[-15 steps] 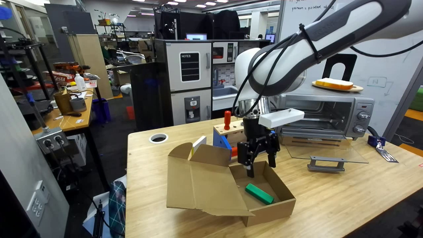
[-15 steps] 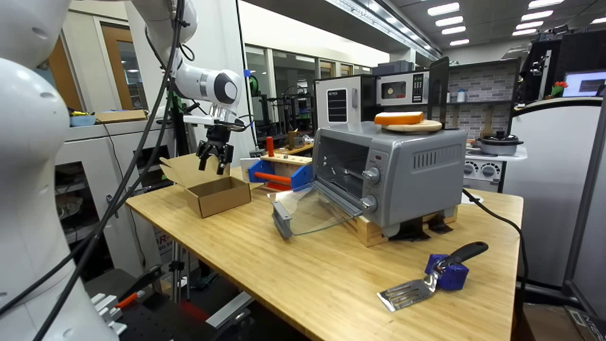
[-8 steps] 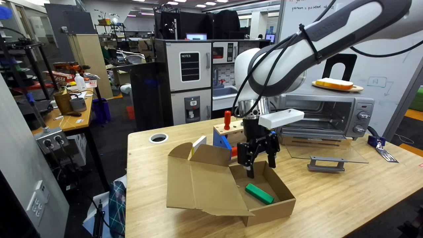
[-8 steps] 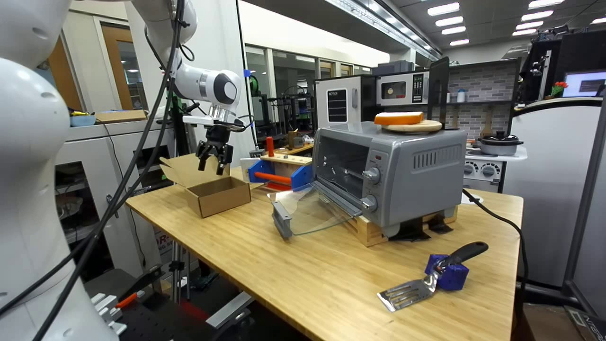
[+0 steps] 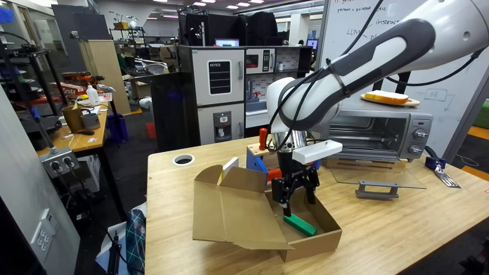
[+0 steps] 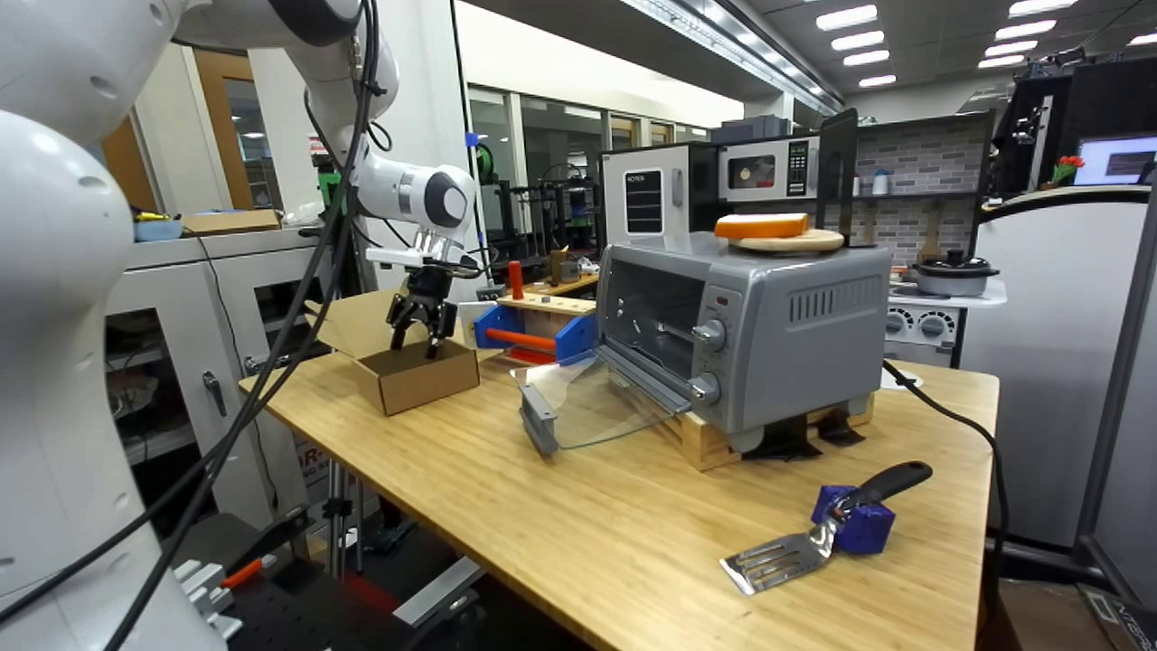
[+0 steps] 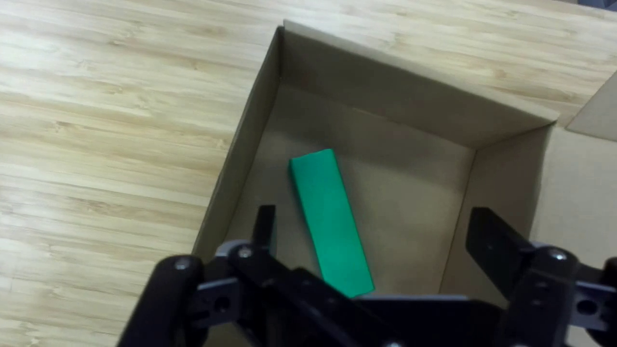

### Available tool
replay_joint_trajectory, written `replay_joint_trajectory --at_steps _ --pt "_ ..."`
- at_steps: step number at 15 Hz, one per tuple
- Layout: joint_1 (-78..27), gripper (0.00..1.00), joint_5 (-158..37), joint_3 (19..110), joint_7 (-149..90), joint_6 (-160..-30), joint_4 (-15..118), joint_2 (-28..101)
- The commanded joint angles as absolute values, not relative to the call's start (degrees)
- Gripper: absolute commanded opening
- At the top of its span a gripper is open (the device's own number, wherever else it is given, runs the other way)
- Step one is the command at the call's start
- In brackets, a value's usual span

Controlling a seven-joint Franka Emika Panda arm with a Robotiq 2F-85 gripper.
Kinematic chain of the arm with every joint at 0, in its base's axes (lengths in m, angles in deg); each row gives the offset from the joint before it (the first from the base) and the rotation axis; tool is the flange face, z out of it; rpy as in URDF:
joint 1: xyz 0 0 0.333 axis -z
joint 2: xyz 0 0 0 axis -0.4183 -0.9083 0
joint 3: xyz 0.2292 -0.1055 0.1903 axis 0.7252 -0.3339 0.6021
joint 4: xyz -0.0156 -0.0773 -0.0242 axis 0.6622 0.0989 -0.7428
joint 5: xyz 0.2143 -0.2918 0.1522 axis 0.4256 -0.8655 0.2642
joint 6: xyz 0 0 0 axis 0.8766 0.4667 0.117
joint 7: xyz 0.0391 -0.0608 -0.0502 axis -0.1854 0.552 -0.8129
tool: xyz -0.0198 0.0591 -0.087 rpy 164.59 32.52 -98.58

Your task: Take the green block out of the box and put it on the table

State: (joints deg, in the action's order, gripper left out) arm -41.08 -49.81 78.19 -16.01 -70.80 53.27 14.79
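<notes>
1 green block (image 7: 332, 221) | in 1 box (image 7: 405, 99) | on 1 table (image 7: 96, 168) | 1 tool (image 7: 373, 214): jaws apart

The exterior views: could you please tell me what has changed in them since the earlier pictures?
The gripper has moved down toward the block in the box, jaws still open; nothing was gripped or released. The block, box and oven stayed put.

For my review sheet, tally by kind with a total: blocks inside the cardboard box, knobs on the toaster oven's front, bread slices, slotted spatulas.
Green block in the cardboard box: 1
Upper knob and lower knob on the toaster oven: 2
Bread slice: 1
Slotted spatula: 1
Total: 5
</notes>
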Motion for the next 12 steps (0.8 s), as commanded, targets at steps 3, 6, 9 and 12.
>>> replay_joint_trajectory --at_steps 3,6,9,12 --pt "-41.0 1.0 -50.6 76.6 -18.6 -66.9 44.4 8.7" --pt "-41.0 1.0 -50.4 76.5 -19.4 -65.9 41.6 6.9" --pt "-40.9 1.0 -49.9 76.8 -20.1 -65.6 41.0 6.4" --pt "-40.8 1.0 -49.5 77.1 -20.4 -66.0 42.3 6.7"
